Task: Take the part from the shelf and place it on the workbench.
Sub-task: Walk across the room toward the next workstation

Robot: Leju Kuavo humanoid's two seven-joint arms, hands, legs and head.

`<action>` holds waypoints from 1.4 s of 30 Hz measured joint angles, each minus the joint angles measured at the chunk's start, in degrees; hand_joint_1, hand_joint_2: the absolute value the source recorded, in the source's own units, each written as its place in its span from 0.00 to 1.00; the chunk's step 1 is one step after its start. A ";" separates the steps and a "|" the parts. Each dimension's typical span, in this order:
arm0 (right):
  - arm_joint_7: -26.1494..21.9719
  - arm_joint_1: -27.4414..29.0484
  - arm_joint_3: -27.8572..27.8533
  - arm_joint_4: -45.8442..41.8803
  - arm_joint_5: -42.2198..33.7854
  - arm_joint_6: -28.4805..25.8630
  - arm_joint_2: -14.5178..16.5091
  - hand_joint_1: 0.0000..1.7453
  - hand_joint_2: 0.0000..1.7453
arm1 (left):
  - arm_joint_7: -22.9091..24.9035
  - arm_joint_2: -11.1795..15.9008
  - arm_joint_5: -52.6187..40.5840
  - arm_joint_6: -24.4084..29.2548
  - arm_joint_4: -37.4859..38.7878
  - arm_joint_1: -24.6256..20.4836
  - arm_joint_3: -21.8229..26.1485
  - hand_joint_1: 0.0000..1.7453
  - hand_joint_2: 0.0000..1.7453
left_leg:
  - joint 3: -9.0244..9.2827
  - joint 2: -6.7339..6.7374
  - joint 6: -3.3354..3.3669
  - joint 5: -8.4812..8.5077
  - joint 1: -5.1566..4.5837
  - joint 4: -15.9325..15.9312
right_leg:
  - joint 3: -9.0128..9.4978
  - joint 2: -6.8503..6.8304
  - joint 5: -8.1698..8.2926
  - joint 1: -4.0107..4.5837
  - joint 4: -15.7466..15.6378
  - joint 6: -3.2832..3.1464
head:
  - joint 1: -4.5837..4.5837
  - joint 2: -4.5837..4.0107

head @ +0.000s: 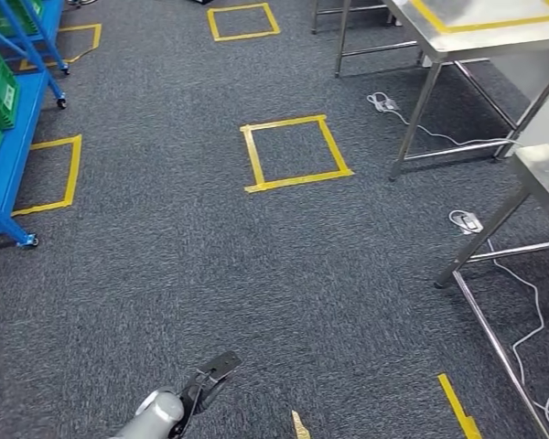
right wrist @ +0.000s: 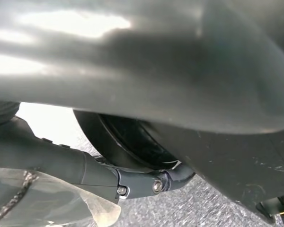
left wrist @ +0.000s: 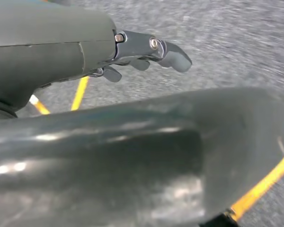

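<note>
Our right hand point(right wrist: 126, 182) seems to hold a dark, curved object point(right wrist: 44, 201), likely the part; the left hand point(left wrist: 147, 54) hangs spread. Walking toward the steel desk point(head: 479, 37), we risk snagging white floor cables point(head: 527, 311).

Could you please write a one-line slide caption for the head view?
Left hand low over grey carpet, yellow tape square ahead, blue shelf left, steel workbench right.
</note>
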 joint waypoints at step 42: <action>-3.10 -0.82 1.93 0.33 4.33 0.08 -0.59 0.00 0.00 | 1.46 8.24 2.64 -1.70 2.81 -1.29 4.73 0.00 0.00 | -0.22 -8.88 -0.96 0.20 0.89 0.11 | -4.40 11.70 3.55 -1.38 1.47 0.59 | 0.82 0.00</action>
